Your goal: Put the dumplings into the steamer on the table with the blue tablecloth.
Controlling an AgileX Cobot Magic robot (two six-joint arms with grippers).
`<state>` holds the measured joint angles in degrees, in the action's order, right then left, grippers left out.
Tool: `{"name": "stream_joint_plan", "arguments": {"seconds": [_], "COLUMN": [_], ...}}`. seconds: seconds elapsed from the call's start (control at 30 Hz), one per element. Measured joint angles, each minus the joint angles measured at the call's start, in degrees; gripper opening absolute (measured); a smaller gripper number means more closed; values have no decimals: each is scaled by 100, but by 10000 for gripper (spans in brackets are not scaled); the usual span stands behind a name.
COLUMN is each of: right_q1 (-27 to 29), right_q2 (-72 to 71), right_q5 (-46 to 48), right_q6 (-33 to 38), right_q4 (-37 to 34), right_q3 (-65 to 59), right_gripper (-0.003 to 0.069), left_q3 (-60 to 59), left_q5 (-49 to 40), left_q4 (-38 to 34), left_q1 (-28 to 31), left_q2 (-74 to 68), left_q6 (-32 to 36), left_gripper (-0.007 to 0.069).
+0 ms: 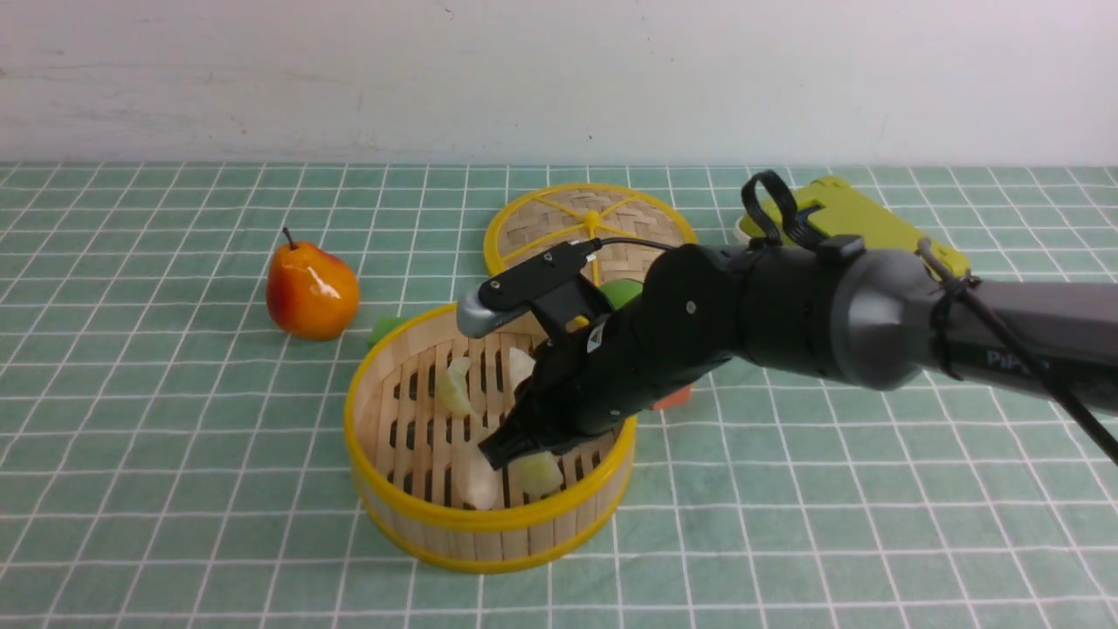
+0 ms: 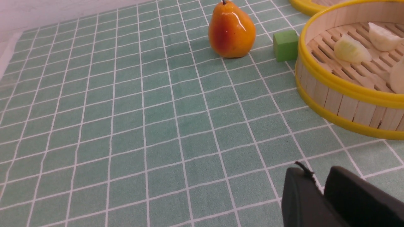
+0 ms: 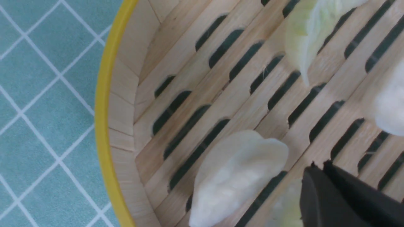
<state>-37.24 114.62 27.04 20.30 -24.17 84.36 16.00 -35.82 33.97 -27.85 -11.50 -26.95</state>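
The steamer [image 1: 489, 526] stands on the table with the blue tablecloth [image 1: 175, 419], near the middle. Four dumplings lie on its slat floor: two at the back [image 1: 455, 387] [image 1: 521, 362] and two at the front [image 1: 480, 482] [image 1: 537, 473]. My right gripper [image 1: 504, 452] reaches down inside the steamer, shut and empty, its tip just above the front greenish dumpling [image 3: 285, 205] and next to a white one [image 3: 236, 173]. In the right wrist view my right gripper [image 3: 318, 167] shows its jaws together. My left gripper [image 2: 317, 176] is part open and empty over bare cloth, a little short of the steamer [image 2: 331, 82].
A pear [image 1: 312, 293] and a green cube [image 1: 384, 328] sit left of the steamer. The woven lid [image 1: 590, 223] lies behind it. An orange cube [image 1: 674, 397] peeks out under my right arm. A yellow-green flat object [image 1: 860, 218] lies at the back right.
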Motion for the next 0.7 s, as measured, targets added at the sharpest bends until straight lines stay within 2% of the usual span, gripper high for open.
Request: {"name": "stream_joint_plan", "arguments": {"seconds": [0.2,0.37,0.47,0.63,0.7], "right_q1": [-5,-5,-5,-5,-5], "right_q2": [-573,-1631,-2634,-4445,-4793], "right_q5": [67,81,166,203,188], "right_q6": [-5,-158,-841,-2885,-3461], "right_q4": [300,939,2034,4430,4950], "right_q3": [153,164,75,-865,-1247], "right_gripper": [19,20,20,20,20], "left_q3": [0,0,0,0,0], "left_q5": [60,135,135,113,113], "left_q4": [0,0,0,0,0], "left_q1": [0,0,0,0,0], "left_q2": [0,0,0,0,0], "left_q6": [0,0,0,0,0], "left_gripper": [112,116,122,125,126]}}
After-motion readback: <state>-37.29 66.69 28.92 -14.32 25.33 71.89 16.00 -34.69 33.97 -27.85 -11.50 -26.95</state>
